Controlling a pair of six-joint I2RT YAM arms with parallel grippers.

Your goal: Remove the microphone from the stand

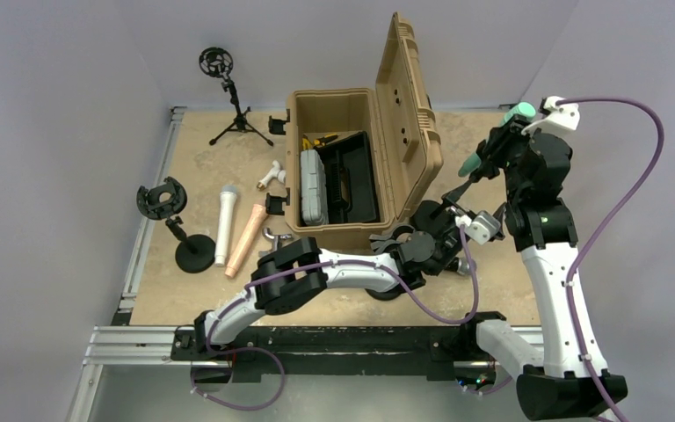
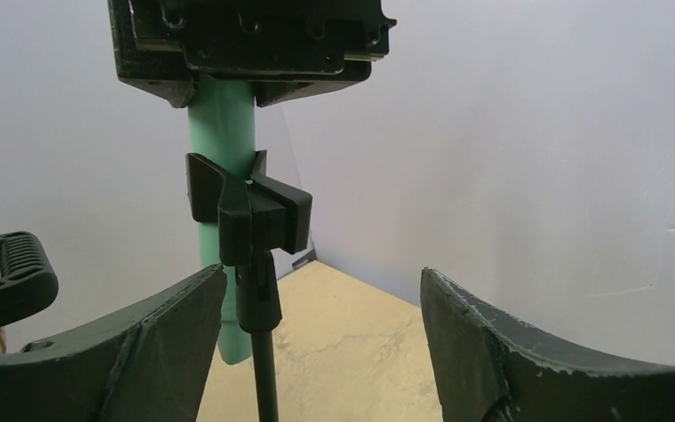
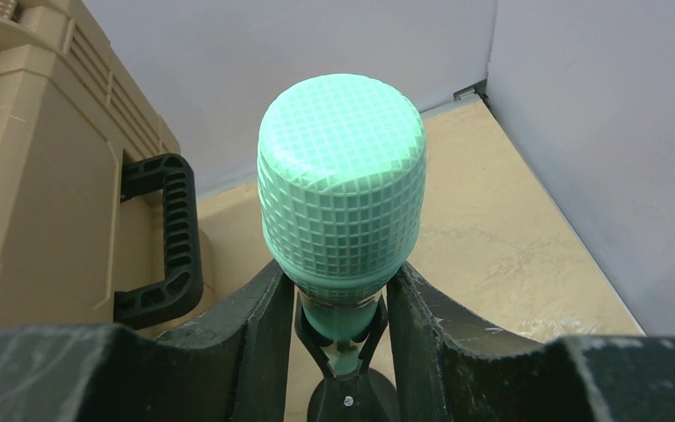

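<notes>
A mint-green microphone [image 3: 343, 185] stands tilted in the black clip [image 2: 246, 207] of a thin black stand [image 2: 264, 369]. My right gripper [image 3: 343, 299] is shut on the microphone just below its gridded head, seen from above at the right [image 1: 499, 142]. The microphone's body [image 2: 221, 132] runs through the clip, and its lower end hangs below it. My left gripper [image 2: 323, 325] is open around the stand's pole, which sits close to the left finger [image 2: 167, 352] with a wide gap to the right one. The stand's round base [image 3: 378, 400] shows partly under the clip.
An open tan toolbox [image 1: 352, 167] stands mid-table, its black handle [image 3: 163, 237] close to the left of the microphone. At the left lie a white microphone [image 1: 226, 224] and a pink one [image 1: 246, 239], beside two other black stands [image 1: 176, 224], [image 1: 228, 97]. Walls close in on the right.
</notes>
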